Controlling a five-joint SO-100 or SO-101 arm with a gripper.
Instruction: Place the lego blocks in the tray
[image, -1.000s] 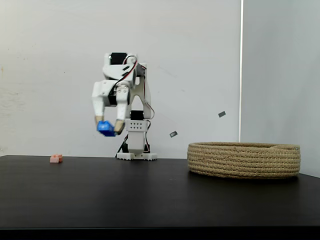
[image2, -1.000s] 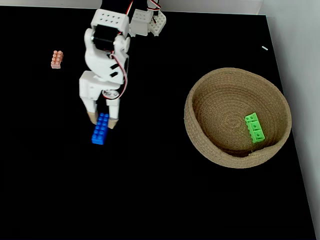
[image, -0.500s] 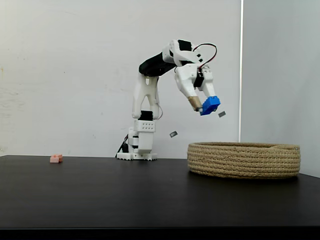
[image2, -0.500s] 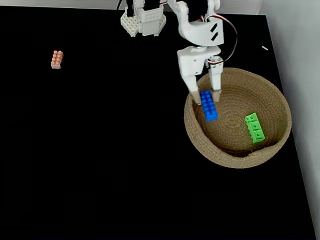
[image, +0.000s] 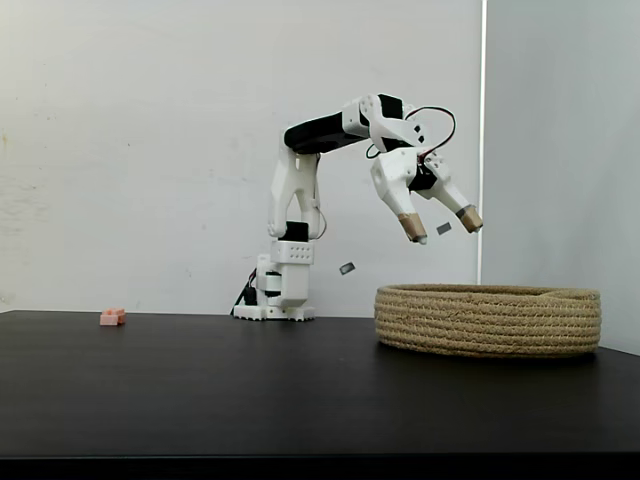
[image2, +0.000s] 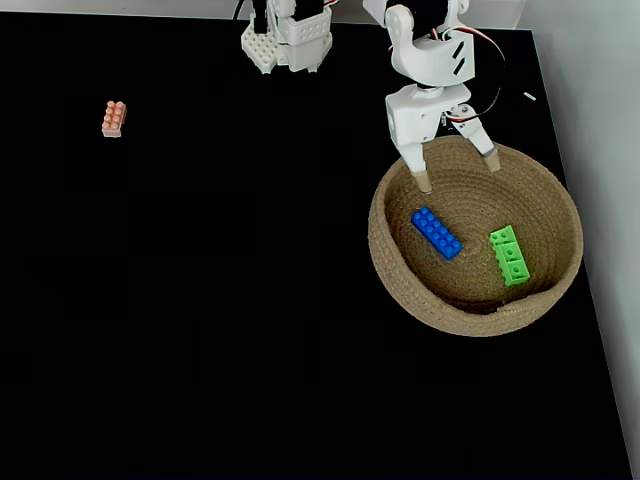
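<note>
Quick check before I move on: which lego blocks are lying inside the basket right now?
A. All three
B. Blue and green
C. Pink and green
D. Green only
B. In the fixed view from above, the blue block and the green block lie inside the basket, the pink block sits on the table far to the left, and the gripper is open and empty.
</note>
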